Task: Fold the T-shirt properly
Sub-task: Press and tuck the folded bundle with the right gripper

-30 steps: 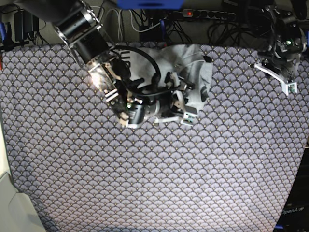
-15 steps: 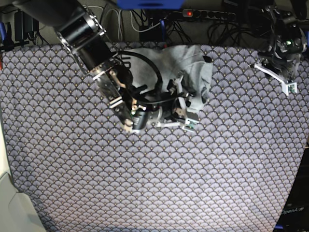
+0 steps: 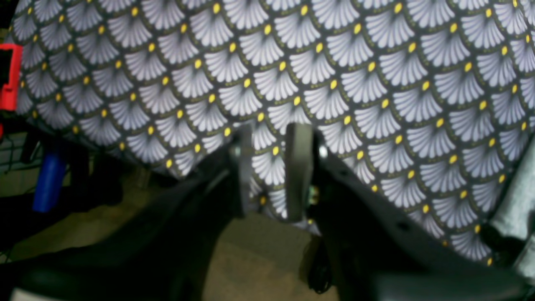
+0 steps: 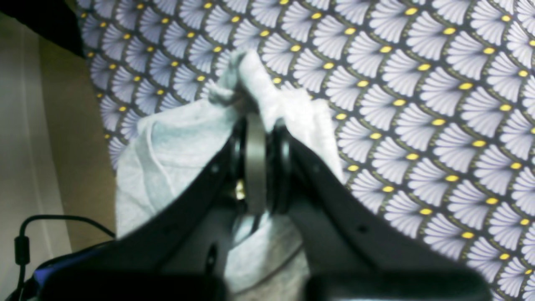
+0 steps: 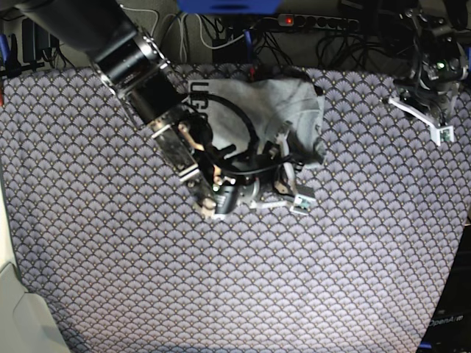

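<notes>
Grey cotton fills the middle of the right wrist view: the T-shirt (image 4: 167, 159) bunches around the right gripper (image 4: 256, 121), whose jaws are pressed together on a small tuft of fabric at the shirt's edge, above the purple fan-patterned tablecloth (image 4: 418, 104). The pinch looks shallow, only a corner of cloth beyond the tips. If the arm pulls quickly, that tuft may slip free and the shirt drop back in a heap. It is also not clear whether one layer or several are caught; a grab through several layers would drag the whole bundle instead of opening it out.

In the left wrist view, the left gripper (image 3: 271, 167) hangs over the edge of the tablecloth (image 3: 334, 62) with its fingers (image 3: 299, 167) a narrow gap apart and nothing between them. A sliver of grey at the right border may be the shirt, but I cannot tell for sure. This arm is far from helping, so the shirt has no second hold to keep it spread.

In the base view, the T-shirt (image 5: 287, 110) lies crumpled at the far middle of the tablecloth (image 5: 221, 279), black lettering partly showing, with the right gripper (image 5: 291, 193) at its near edge and the left gripper (image 5: 434, 121) well apart at the far corner. A one-handed drag toward the near side risks twisting the garment further and rucking the cloth beneath.
</notes>
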{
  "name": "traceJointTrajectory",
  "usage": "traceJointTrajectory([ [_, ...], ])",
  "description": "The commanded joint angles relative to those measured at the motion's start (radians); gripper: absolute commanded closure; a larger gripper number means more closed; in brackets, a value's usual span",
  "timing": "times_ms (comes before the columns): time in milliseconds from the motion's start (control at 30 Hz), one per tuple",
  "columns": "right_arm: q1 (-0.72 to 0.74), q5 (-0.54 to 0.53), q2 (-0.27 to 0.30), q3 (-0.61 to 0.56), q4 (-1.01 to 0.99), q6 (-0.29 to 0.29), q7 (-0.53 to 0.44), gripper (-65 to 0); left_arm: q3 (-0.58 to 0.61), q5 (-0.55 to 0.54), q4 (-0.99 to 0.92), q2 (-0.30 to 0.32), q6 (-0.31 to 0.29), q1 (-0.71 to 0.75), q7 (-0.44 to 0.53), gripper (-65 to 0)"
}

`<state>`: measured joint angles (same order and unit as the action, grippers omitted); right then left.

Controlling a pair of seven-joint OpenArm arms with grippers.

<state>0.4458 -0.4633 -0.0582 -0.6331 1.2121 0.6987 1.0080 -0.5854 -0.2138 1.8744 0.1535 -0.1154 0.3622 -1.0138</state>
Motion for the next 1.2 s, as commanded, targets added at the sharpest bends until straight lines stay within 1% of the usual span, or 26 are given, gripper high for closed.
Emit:
traceJointTrajectory([
  [0,0.032,-0.021,-0.012,0.006,0.018,-0.001,-0.031,0.0,-0.005,0.0,0.02,0.013,0.003,-0.002,0.016,-14.4],
  [167,0.055,-0.019,-0.01,0.034,0.01,-0.001,-0.033,0.0,-0.005,0.0,0.02,0.014,0.003,-0.002,0.016,-14.4],
  [333,0.057,-0.018,-0.006,0.1,0.008,-0.001,-0.045,0.0,-0.005,0.0,0.02,0.014,0.003,-0.002,0.016,-14.4],
  [700,0.02,-0.018,-0.007,0.1,-0.021,-0.001,-0.036,0.0,-0.005,0.0,0.02,0.01,0.003,-0.002,0.013,-14.4],
  [733,0.02,-0.018,-0.007,0.1,-0.021,-0.001,-0.038,-0.6,-0.005,0.0,0.02,0.01,0.003,-0.002,0.013,-14.4],
  [900,0.023,-0.021,-0.007,0.108,-0.015,-0.001,-0.039,-10.8,-0.005,0.0,0.02,0.01,0.003,-0.002,0.011,-14.4],
  [1000,0.025,-0.025,-0.009,0.109,0.007,-0.001,-0.041,-15.4,-0.005,0.0,0.02,0.013,0.003,0.001,0.011,-14.4],
  [1100,-0.006,-0.025,-0.007,0.109,0.099,-0.001,-0.045,-17.9,-0.005,0.0,0.02,0.014,0.003,0.004,0.011,-14.4],
  [1167,-0.02,-0.025,-0.006,0.109,0.157,-0.001,-0.042,-17.9,-0.005,0.0,0.02,0.014,0.003,0.004,0.011,-14.4],
])
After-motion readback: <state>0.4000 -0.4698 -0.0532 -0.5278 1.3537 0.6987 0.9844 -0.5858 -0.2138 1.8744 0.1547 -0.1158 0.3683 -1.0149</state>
